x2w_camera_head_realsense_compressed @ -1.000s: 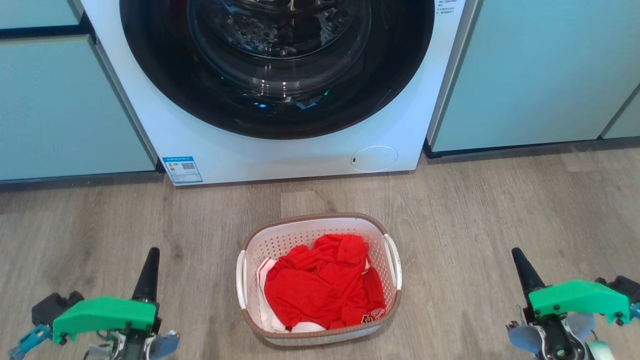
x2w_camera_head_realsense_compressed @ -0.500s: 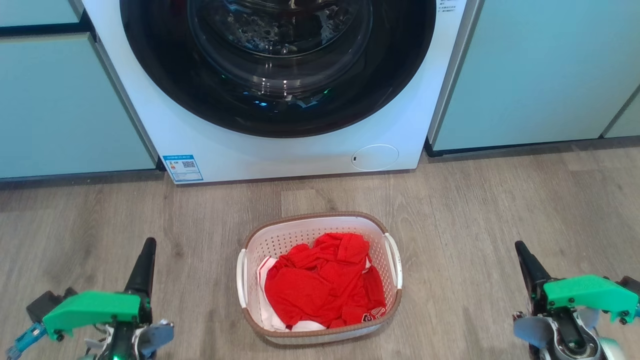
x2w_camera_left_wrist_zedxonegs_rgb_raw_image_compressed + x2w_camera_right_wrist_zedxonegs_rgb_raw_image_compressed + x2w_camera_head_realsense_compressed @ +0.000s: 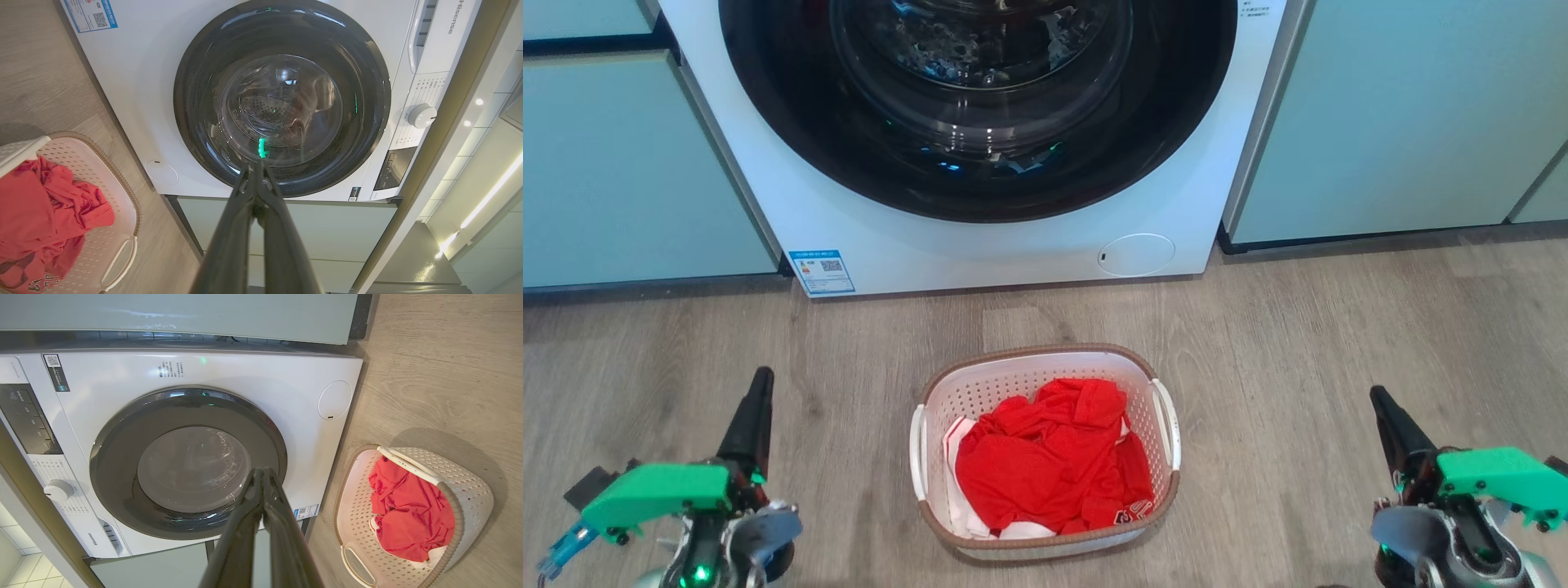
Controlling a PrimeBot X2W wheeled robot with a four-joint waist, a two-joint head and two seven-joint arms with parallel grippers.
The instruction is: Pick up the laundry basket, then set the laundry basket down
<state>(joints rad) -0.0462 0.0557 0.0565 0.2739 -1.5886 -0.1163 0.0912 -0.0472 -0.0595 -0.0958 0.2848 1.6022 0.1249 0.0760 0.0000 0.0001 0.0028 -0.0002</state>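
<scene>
Laundry basket [image 3: 996,398] on floor [image 3: 1298,343], lower centre of frame, red clothes [image 3: 1045,469] inside, washer [image 3: 1013,249] above. Left gripper [image 3: 760,385] lower left, right gripper [image 3: 1382,400] lower right, both well apart from basket; jaws pinched together, empty.

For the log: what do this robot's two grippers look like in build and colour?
Both the left gripper and right gripper have two long, tapering black fingers, a bright green angular plastic cover behind them and grey-blue metal plates at the wrist. A small blue connector sticks out beside the left one's cover.
</scene>
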